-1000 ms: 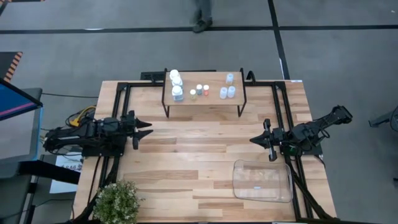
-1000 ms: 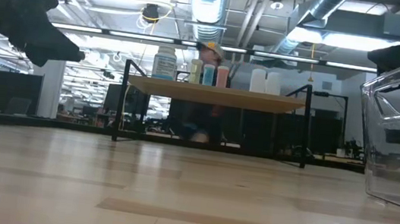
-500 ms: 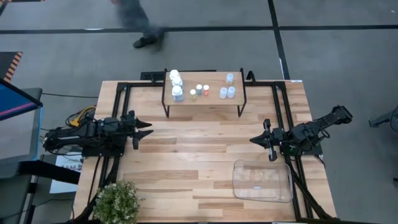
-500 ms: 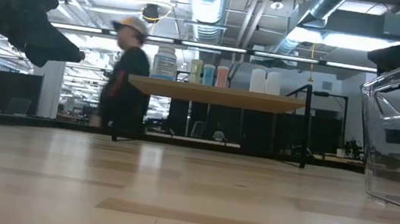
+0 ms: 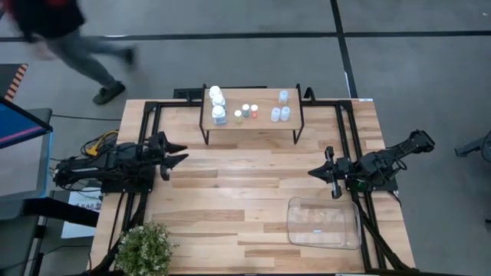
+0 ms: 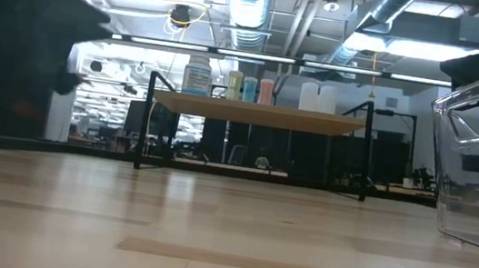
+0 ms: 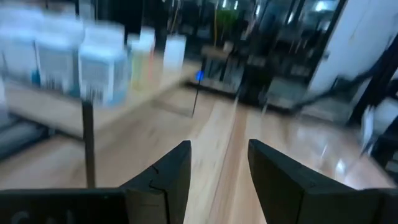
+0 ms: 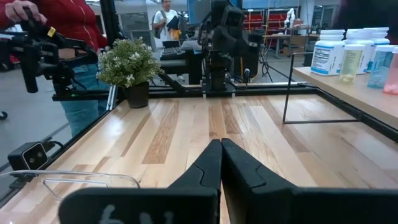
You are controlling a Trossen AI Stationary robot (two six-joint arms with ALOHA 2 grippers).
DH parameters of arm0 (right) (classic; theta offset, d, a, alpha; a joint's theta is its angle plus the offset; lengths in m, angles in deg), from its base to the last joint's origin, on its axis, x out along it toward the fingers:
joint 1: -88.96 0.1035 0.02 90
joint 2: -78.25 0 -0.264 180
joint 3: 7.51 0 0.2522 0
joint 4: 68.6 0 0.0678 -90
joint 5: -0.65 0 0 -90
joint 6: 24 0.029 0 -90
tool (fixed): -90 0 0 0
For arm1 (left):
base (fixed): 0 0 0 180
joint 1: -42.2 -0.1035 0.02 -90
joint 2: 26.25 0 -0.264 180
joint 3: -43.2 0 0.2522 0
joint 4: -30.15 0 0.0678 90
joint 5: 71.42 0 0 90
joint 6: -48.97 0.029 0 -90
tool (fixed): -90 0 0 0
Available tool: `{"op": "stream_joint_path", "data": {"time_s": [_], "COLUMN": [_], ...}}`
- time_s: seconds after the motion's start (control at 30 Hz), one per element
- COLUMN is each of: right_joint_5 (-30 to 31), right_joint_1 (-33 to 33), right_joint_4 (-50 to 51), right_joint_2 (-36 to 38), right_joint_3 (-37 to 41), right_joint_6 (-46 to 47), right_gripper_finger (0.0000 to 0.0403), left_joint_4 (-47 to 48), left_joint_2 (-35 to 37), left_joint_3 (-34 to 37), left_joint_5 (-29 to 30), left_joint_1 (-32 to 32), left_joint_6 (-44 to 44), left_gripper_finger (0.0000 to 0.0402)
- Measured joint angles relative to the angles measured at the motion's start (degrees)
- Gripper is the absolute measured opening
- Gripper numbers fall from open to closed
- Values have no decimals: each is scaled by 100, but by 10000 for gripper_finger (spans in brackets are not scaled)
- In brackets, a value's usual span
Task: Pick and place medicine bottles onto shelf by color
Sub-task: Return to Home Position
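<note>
The shelf (image 5: 252,123) stands at the table's far middle on thin black legs. On its wooden top board stand the medicine bottles: three chunky white ones (image 5: 218,105) at the left, three tiny white-capped coloured ones (image 5: 245,113) in the middle, three small clear-bluish ones (image 5: 281,108) at the right. They also show in the low view (image 6: 250,88). My left gripper (image 5: 184,152) is open and empty at the table's left, near the shelf's left leg; its wrist view (image 7: 217,149) shows the gap. My right gripper (image 5: 310,172) is shut and empty at the table's right (image 8: 221,144).
A clear plastic tray (image 5: 324,224) lies at the near right, close to my right gripper. A potted plant (image 5: 144,247) stands at the near left corner. A person walks on the floor beyond the table's far left corner (image 5: 61,31). Bare tabletop lies between the arms.
My left gripper has swung a little toward the table's far edge and the shelf, still open; its wrist view is blurred. My right gripper has kept still. A person has walked leftward behind the table.
</note>
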Motion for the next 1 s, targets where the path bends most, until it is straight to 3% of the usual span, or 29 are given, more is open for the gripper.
{"op": "stream_joint_path", "data": {"time_s": [0.23,0.37,0.5,0.73,1.0], "right_joint_5": [0,-2,0,0,-1], "right_joint_1": [-2,-2,0,-2,-2], "right_joint_4": [2,-7,-7,-4,-2], "right_joint_2": [-2,-2,0,0,-1], "right_joint_3": [0,0,0,0,0], "right_joint_6": [0,-2,0,0,0], "right_gripper_finger": [33,33,33,33,33], "left_joint_4": [-632,-2077,-1488,-1413,-1421], "left_joint_2": [2,-89,-32,-155,-271], "left_joint_3": [435,736,746,750,755], "left_joint_5": [-6,-109,-165,-908,-898], "left_joint_1": [0,-25,-33,-35,-31], "left_joint_6": [-3,8,-2,-2,0], "left_gripper_finger": [146,146,146,146,145]}}
